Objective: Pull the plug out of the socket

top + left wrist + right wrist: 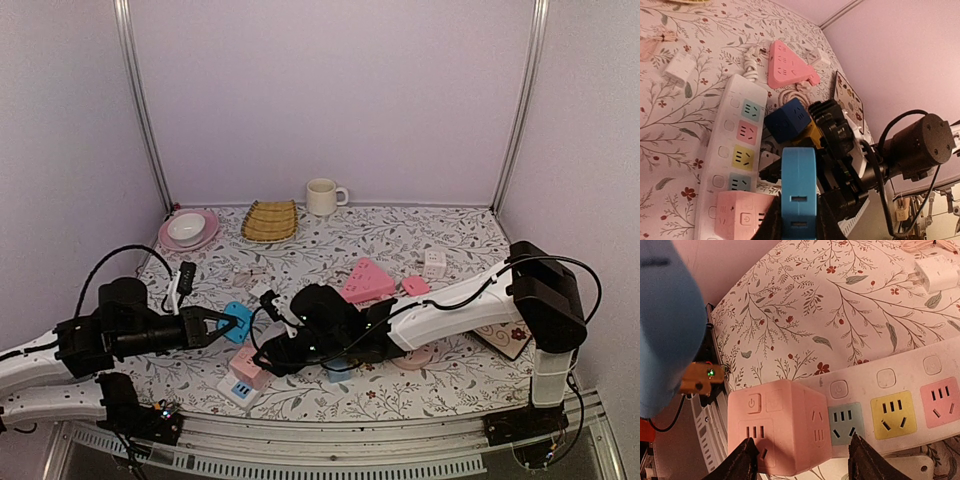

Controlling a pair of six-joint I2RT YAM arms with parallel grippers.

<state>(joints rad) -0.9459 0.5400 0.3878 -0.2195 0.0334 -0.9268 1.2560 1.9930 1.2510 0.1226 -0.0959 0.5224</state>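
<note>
A white power strip [735, 150] with coloured sockets lies near the table's front. A pink cube plug [780, 425] sits one socket in from its front end; it also shows in the top view [247, 366]. My right gripper [802, 462] is open, with one finger on each side of the pink cube, not touching it. My left gripper [799, 227] is shut on a light blue plug [799, 185] and holds it just above and left of the strip, as the top view [238, 322] shows. A dark blue cube plug [787, 119] sits beside the strip under the right arm.
A pink triangular socket block [368, 282] lies behind the right arm, with a white charger [434, 264] further right. A mug [322, 196], a woven mat [270, 220] and a pink plate [207, 235] with a bowl stand at the back. The table's front edge is close.
</note>
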